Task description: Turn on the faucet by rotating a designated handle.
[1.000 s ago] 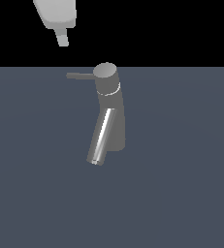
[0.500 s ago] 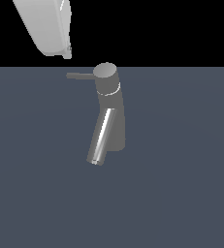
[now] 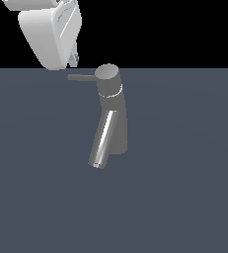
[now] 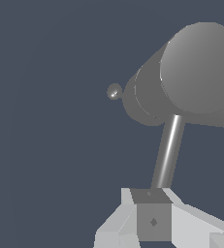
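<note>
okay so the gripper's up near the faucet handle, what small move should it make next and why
Probably ease the gripper down beside the handle. In the exterior view it hangs just above the rod's free end, with no visible contact, and the faucet needs a sideways push on that rod.

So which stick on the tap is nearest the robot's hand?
The handle, the thin dark rod sticking sideways from the faucet's round cap, just below the gripper. The shiny spout slants down, farther away.
</note>
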You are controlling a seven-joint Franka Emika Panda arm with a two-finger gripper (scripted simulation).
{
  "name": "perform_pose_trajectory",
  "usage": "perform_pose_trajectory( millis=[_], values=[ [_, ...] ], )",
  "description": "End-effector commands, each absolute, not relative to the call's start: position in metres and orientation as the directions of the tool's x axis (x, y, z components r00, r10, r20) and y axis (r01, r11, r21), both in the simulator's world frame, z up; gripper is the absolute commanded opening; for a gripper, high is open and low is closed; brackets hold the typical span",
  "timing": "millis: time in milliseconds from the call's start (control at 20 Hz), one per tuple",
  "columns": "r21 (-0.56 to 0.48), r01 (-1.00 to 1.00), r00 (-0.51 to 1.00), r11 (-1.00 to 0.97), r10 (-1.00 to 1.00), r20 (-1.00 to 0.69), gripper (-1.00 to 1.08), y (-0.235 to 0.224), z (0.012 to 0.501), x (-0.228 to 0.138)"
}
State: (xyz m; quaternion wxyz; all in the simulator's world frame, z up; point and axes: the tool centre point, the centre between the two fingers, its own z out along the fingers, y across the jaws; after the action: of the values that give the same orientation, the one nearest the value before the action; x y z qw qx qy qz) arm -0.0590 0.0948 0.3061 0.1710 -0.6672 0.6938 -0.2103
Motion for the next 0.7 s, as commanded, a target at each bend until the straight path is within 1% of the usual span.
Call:
perform_pose_trajectory(
  millis=[0,650],
  values=[
    [-0.529,-0.846,-0.090,0.059,-0.995,0.033,-1.00,0.094,0.303,-0.052],
    [-0.554,-0.813,-0.217,0.179,-0.976,0.004,-1.00,0.087,0.294,-0.029]
  ],
)
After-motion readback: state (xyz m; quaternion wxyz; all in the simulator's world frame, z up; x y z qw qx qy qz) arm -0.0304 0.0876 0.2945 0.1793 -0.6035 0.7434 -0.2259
